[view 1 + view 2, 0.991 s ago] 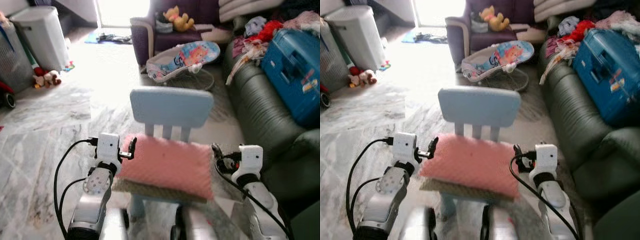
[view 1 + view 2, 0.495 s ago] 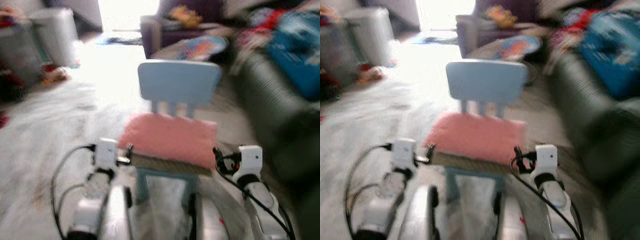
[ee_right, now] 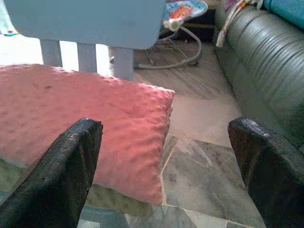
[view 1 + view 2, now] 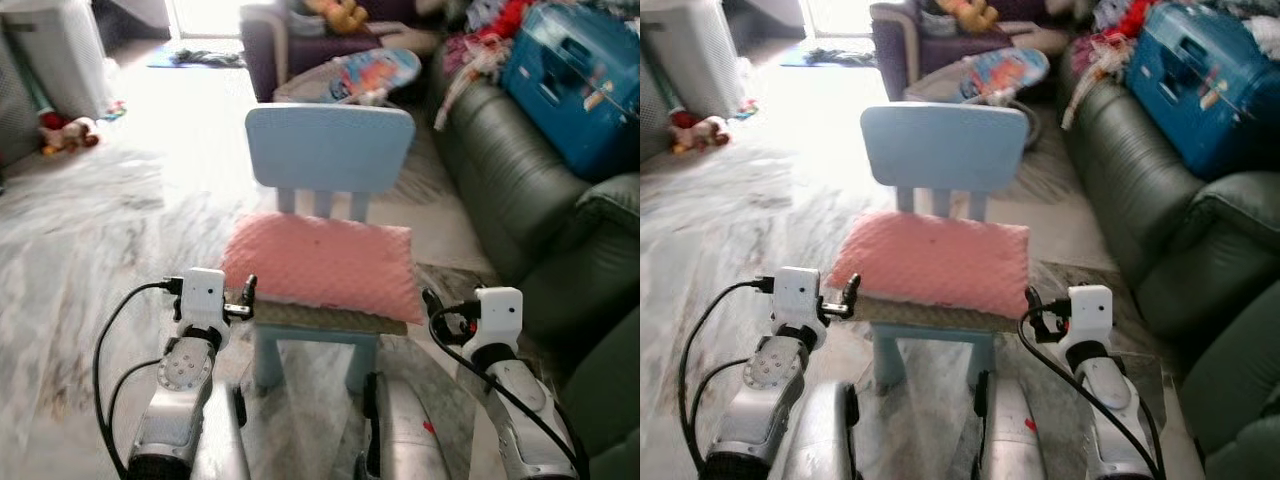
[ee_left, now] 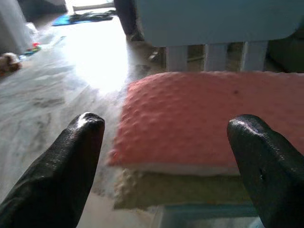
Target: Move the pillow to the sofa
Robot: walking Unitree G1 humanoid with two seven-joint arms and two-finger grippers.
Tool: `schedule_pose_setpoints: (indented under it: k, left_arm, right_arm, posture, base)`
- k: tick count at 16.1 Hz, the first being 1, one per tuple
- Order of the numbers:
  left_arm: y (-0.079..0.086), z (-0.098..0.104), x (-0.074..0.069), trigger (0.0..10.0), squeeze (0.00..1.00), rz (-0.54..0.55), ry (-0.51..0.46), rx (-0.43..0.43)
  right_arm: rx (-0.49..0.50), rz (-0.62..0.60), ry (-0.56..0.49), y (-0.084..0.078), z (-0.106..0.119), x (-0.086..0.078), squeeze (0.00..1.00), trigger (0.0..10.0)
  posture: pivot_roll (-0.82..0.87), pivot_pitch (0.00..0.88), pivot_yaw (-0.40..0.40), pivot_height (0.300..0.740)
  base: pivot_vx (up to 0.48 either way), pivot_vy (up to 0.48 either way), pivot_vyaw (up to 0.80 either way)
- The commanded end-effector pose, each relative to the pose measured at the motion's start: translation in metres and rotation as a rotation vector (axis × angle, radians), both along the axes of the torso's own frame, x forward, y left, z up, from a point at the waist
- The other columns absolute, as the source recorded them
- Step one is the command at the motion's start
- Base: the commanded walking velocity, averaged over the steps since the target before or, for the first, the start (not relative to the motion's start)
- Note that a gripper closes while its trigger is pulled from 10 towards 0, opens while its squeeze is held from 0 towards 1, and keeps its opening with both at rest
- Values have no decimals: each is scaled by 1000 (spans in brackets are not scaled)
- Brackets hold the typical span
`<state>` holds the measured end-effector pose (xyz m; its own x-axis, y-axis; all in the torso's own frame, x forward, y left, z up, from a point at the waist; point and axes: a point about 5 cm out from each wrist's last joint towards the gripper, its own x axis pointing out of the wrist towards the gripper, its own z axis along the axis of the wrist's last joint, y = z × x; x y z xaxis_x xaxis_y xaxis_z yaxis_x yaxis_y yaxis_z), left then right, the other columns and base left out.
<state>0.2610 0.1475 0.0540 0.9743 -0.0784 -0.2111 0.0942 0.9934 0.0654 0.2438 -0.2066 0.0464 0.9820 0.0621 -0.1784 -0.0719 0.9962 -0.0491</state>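
Pink, dimpled fabric marks the target: a flat rectangular pink pillow (image 4: 322, 265) lies on the seat of a small pale-blue plastic child's chair (image 4: 329, 146), over a drab olive-beige textured mat (image 4: 318, 317) whose front edge pokes out beneath it. The pillow sits square on the seat, its long side across the chair, back edge close to the slatted backrest. Left gripper (image 5: 167, 142) hovers just off the pillow's left front corner, black fingers (image 5: 71, 166) spread wide, nothing between them. Right gripper (image 3: 168, 147) is level with the right front corner, equally splayed and empty, one finger (image 3: 61, 166) in front of the cushion, the other towards the floor. Both arms are raised to seat height, flanking the chair — a stance that suits a two-sided pinch of a wide, soft thing. Dark green leather sofa (image 4: 510, 190) runs along the robot's right, near the chair, its far end loaded with a blue hard-shell suitcase (image 4: 575, 80) and heaped clothing; the nearer cushions look the likelier landing spot. Grasp not yet made. Risk: snagging the mat along with the pillow.
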Motion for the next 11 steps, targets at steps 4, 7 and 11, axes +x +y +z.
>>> schedule_pose_setpoints:
  k: [4, 7, 11]
  left_arm:
    - [-2, 4, 1, 10000, 0, -23, -17, -11]
    - [-3, 4, 2, 10000, 0, -24, -17, -13]
    - [-5, 4, 3, 10000, 0, -22, -15, -18]
  right_arm:
    - [-3, 12, -15, 1, 3, 2, 0, 10000]
    - [-5, 12, -14, 0, 3, 3, 0, 10000]
    - [-7, 11, -14, 0, 3, 4, 0, 10000]
  posture:
    - [-40, 0, -13, 585]
    - [-44, 0, -13, 585]
    - [-42, 0, -14, 585]
  base:
    - [396, 0, 0]
    - [401, 0, 0]
    - [90, 0, 0]
